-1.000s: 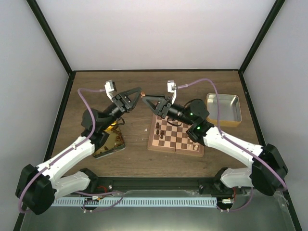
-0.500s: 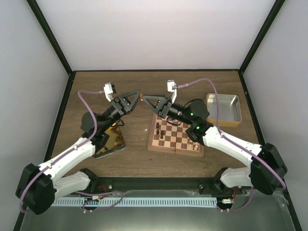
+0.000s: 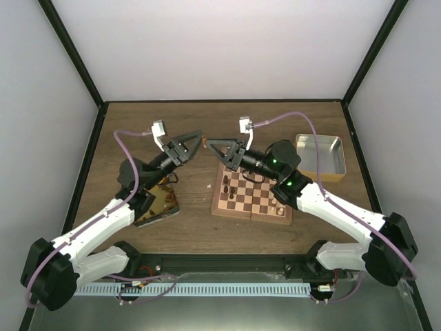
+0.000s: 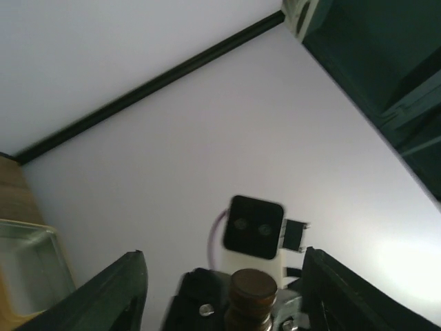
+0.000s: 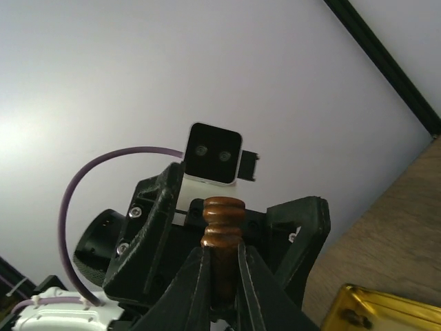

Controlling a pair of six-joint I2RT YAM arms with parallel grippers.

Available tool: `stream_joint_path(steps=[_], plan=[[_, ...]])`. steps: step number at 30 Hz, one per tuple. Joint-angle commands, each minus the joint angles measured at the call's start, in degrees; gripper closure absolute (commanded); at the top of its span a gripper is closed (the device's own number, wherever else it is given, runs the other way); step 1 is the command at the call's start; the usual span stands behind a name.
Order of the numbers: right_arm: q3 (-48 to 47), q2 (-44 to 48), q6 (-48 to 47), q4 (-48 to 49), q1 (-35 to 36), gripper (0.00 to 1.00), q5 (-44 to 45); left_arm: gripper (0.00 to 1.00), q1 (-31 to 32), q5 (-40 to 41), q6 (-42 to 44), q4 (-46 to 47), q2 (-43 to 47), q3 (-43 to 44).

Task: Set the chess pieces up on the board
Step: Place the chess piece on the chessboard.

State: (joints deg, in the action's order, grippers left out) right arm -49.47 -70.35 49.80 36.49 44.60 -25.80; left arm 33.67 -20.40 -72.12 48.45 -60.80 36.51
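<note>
My two grippers meet tip to tip in the air above the table's back, left of the board (image 3: 251,196). A dark brown chess piece (image 5: 222,227) with a ringed top stands between the fingers of my right gripper (image 5: 222,276), which is shut on its stem. My left gripper (image 4: 227,303) is open around that same chess piece (image 4: 251,296); its fingers (image 4: 127,289) stand well clear on both sides. From above, the chess piece (image 3: 204,143) shows as a small brown spot between my left gripper (image 3: 200,141) and my right gripper (image 3: 209,143). A few dark chessmen (image 3: 226,183) stand on the board.
A gold tin (image 3: 158,201) lies under my left arm, its corner also in the right wrist view (image 5: 386,310). A silver tin (image 3: 320,155) sits right of the board. A small pale bit (image 3: 209,185) lies on the table left of the board.
My left gripper's jaws have spread apart and let go of the dark piece. My right gripper closed on it and now holds it alone.
</note>
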Motion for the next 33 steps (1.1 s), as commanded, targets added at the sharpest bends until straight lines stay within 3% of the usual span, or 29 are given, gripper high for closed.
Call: stream_joint_path(steps=[1,4,10,14,24,27,33], plan=[[-5.27,3.18,-6.4,-14.95,-0.11,0.98,2.26,0.29,-0.18,3.14,7.37,-10.74,3.84,-0.26],[-8.1,3.86,-11.67,-28.59,-0.29,0.96,3.76,0.21,-0.32,6.39,14.01,-21.75,6.88,0.76],[-18.14,-1.17,-20.06,-61.14,-0.66,0.94,3.73,0.18,-0.36,22.95,32.1,-48.23,14.25,5.83],[-20.34,-5.09,-22.32,-72.91,-0.59,0.95,2.52,0.15,-0.36,34.95,41.78,-58.52,16.05,10.23],[-27.45,-19.77,-27.71,-88.16,0.52,0.96,5.41,0.12,-0.36,46.44,52.16,-64.53,18.96,13.95],[-30.02,-23.7,-29.22,-92.14,0.84,0.97,10.67,0.11,-0.36,47.05,52.66,-64.53,19.7,13.4],[-32.45,-30.01,-31.33,-94.76,0.95,0.96,12.24,0.1,-0.36,46.2,52.48,-64.17,21.17,11.94]])
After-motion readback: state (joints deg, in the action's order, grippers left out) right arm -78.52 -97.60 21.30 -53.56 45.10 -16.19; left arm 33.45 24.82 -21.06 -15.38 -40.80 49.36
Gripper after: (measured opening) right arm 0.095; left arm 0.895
